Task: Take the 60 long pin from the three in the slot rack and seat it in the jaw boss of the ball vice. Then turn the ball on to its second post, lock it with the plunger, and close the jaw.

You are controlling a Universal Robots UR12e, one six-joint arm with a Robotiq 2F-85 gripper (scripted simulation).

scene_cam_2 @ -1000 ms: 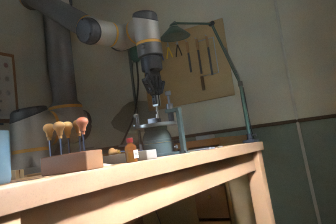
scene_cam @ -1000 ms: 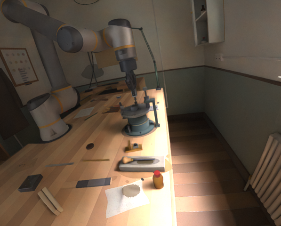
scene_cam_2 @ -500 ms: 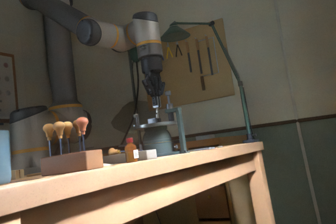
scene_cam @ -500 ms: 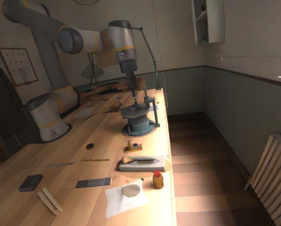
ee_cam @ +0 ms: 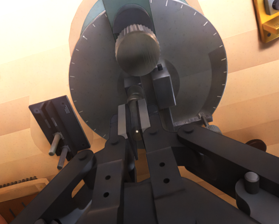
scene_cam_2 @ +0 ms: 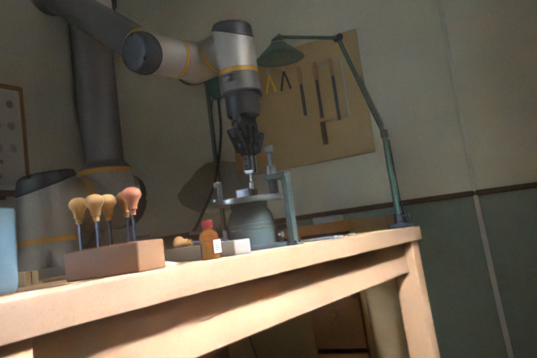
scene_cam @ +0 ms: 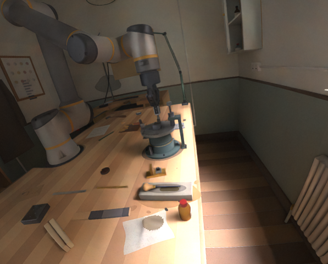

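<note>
My gripper [ee_cam: 134,120] points straight down over the ball vice [scene_cam: 161,136], and its two finger pads are closed on the long pin [ee_cam: 134,113], which hangs upright between them. The pin's lower end [scene_cam_2: 250,181] sits just above or at the jaw boss [scene_cam_2: 245,192] on the vice's round graduated plate [ee_cam: 149,67]; I cannot tell whether it touches. A knurled plunger knob [ee_cam: 137,49] stands on the green bracket beside the boss. The dark slot rack [ee_cam: 59,125] lies on the bench to the left of the vice with two pins [ee_cam: 58,149] left in it.
A grey tray holding a wooden-handled tool [scene_cam: 165,190] lies in front of the vice, with a small yellow block [scene_cam: 156,171] between them. An amber bottle [scene_cam: 184,210] and a paper sheet [scene_cam: 147,231] sit near the bench's right edge. A lamp arm [scene_cam_2: 368,120] rises behind.
</note>
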